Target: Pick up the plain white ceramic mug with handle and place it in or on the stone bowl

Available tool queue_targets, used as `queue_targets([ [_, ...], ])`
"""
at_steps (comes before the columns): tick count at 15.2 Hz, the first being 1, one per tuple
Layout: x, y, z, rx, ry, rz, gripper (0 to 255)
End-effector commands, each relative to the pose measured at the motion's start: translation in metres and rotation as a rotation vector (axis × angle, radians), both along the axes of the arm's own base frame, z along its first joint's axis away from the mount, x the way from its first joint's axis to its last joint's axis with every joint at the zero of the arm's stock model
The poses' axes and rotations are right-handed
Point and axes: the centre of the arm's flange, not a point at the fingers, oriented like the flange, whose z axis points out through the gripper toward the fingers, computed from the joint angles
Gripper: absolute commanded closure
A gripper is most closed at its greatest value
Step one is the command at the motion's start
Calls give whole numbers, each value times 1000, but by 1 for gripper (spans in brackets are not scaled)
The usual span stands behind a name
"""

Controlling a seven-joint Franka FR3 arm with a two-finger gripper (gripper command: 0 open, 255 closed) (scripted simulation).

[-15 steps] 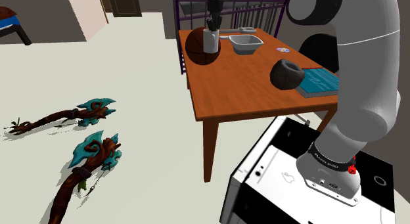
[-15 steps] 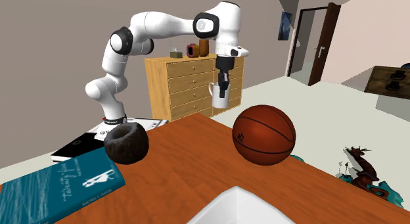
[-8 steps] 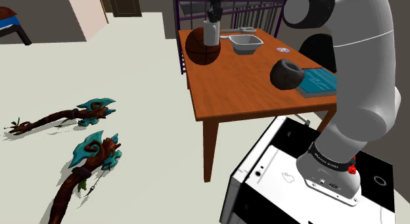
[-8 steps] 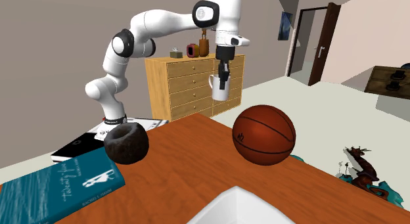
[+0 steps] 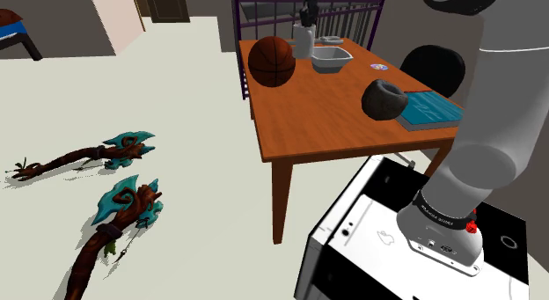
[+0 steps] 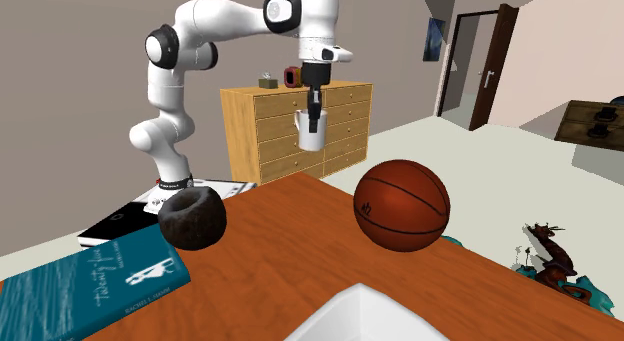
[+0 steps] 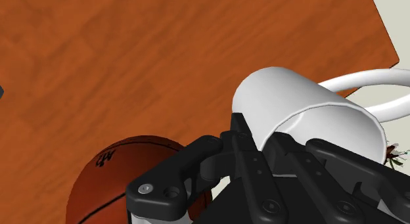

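Gripping the white mug [image 6: 311, 135], the hand [image 6: 314, 115] has swung toward the bowl [image 6: 192, 219].

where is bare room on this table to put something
The brown wooden tabletop is bare from the brown basketball to its near edge, beside the dark round bowl. Crowded: the far end around the pale square dish, and the teal book side.

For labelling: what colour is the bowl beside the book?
The bowl is nearly black; second exterior view.
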Motion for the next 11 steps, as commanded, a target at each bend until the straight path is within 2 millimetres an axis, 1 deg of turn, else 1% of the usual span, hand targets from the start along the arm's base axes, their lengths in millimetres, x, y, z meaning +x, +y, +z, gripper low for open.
queue_targets([
  [1, -25, -16, -2, 1, -1, 1, 255],
  [11, -140, -79, 5, 1, -1, 1, 255],
])
